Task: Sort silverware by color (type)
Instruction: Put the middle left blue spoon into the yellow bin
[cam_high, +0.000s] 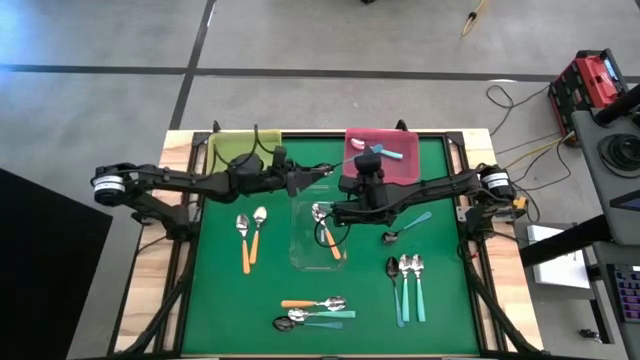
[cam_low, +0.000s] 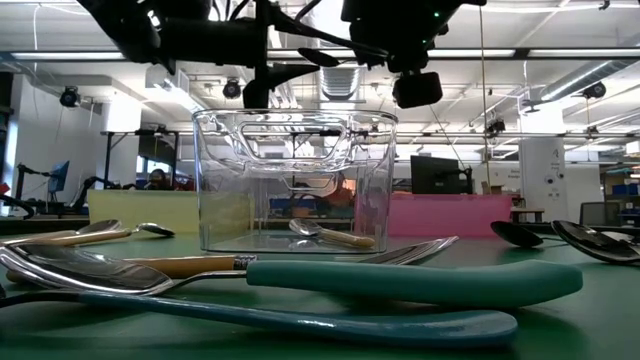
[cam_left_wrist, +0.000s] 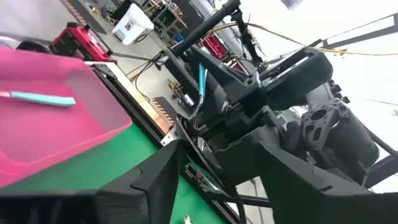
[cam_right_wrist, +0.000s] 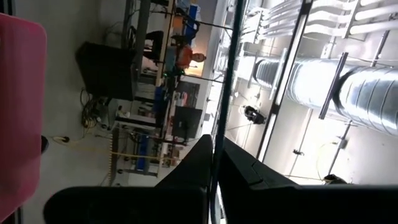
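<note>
The green table (cam_high: 220, 300) is carrying three trays: a yellow tray (cam_high: 228, 146) and a pink tray (cam_high: 400, 168) are sitting along its far edge, and a clear tray (cam_high: 305, 250) is standing near the middle. The left arm (cam_high: 190, 182) is reaching in from the left side, and its claw (cam_high: 322, 172) is hanging above the far edge of the clear tray with its fingers apart and nothing between them. The right arm (cam_high: 440, 190) is stretching in from the other side; its claw (cam_high: 372, 152) is hovering over the pink tray, pinching a slim spoon handle (cam_right_wrist: 219, 124) between closed fingers. The spoons are lying in scattered groups: two orange-handled spoons (cam_high: 250, 236) are resting side by side to the left of the clear tray, a spoon (cam_high: 322, 228) with an orange handle is lying inside the clear tray, and a teal-handled spoon (cam_high: 378, 150) is lying in the pink tray. Three teal-handled spoons (cam_high: 408, 285) are lying parallel near the right front, one more spoon (cam_high: 408, 226) is lying just right of the clear tray, and a mixed cluster (cam_high: 315, 312) of orange and teal ones is lying at the front edge.
</note>
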